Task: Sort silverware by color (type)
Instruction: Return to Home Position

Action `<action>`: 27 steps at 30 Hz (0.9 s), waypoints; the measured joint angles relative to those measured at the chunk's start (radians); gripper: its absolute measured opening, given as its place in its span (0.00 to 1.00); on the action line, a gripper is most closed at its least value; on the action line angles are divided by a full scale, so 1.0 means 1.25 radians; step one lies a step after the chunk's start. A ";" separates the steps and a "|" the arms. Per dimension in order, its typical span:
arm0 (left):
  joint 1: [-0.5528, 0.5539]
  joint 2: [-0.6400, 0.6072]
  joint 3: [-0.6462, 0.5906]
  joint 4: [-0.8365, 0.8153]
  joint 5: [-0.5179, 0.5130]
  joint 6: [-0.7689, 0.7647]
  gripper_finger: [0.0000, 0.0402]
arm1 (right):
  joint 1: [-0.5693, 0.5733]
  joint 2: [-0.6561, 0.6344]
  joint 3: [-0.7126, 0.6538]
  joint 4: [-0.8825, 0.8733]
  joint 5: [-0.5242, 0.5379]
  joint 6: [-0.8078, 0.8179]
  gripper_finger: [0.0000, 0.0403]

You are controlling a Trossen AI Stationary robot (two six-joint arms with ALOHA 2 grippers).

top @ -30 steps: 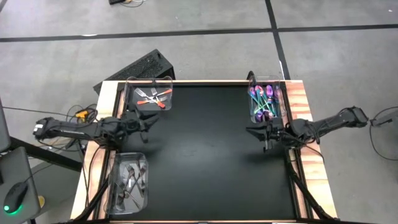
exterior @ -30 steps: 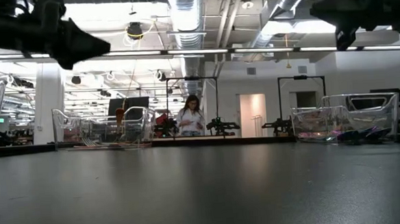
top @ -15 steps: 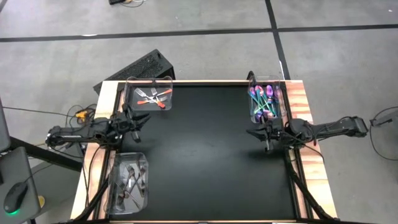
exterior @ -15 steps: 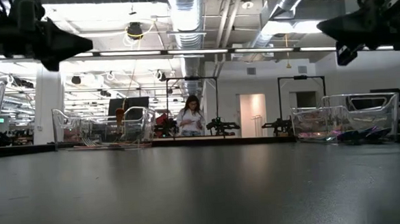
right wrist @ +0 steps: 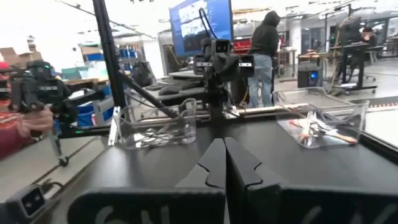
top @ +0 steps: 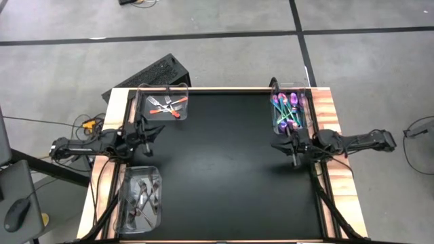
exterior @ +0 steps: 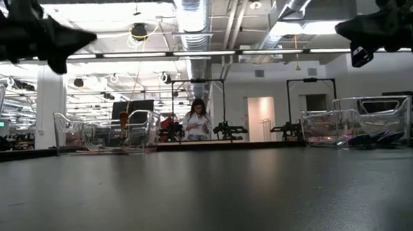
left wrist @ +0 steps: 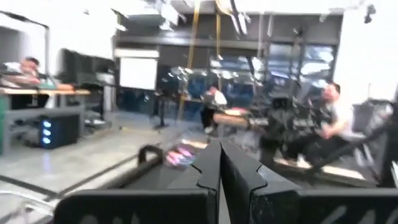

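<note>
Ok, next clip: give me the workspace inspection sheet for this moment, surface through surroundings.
Surface: black mat on a wood-edged table.
Job's things: orange-handled forks in the top-left clear bin of the high view; purple-teal pieces in the top-right bin; dark pieces in the bottom-left bin.
Clutter: nothing seen on the mat.
Grippers: left gripper shut, empty, over the mat's left edge; right gripper shut, empty, below the top-right bin.
Cables: loose cables on the floor left of the table.
Surroundings: grey floor; a person far behind the table.
</note>
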 joint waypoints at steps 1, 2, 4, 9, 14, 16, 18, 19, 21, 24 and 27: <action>-0.001 0.000 0.000 -0.008 0.009 0.000 0.00 | 0.006 -0.007 0.000 0.000 0.000 -0.003 0.02; 0.000 0.001 0.000 -0.022 0.008 0.000 0.00 | 0.012 -0.014 0.000 0.001 0.002 -0.007 0.02; 0.000 0.001 0.000 -0.025 -0.006 -0.002 0.00 | 0.023 -0.022 0.000 -0.001 0.010 -0.020 0.03; 0.000 0.001 0.000 0.054 0.033 0.034 0.00 | 0.056 -0.038 -0.001 -0.021 0.015 -0.071 0.03; -0.001 0.000 -0.001 0.098 0.100 0.069 0.00 | 0.071 -0.092 0.008 -0.055 0.020 -0.086 0.03; -0.001 0.000 -0.001 0.040 0.095 0.046 0.00 | 0.071 -0.089 0.031 -0.118 0.020 -0.086 0.03; 0.000 0.001 -0.001 -0.037 0.077 0.009 0.00 | 0.071 -0.090 0.054 -0.165 0.021 -0.083 0.03; -0.001 0.001 -0.001 -0.068 0.067 -0.009 0.00 | 0.071 -0.091 0.057 -0.169 0.021 -0.078 0.03; -0.004 0.001 -0.001 -0.102 0.045 -0.031 0.00 | 0.071 -0.090 0.055 -0.183 0.021 -0.065 0.03; -0.012 0.001 -0.002 -0.124 -0.013 -0.042 0.00 | 0.071 -0.091 0.020 -0.111 0.023 -0.056 0.03; -0.016 0.001 -0.002 -0.122 -0.074 -0.056 0.00 | 0.071 -0.084 0.000 -0.100 0.031 -0.028 0.03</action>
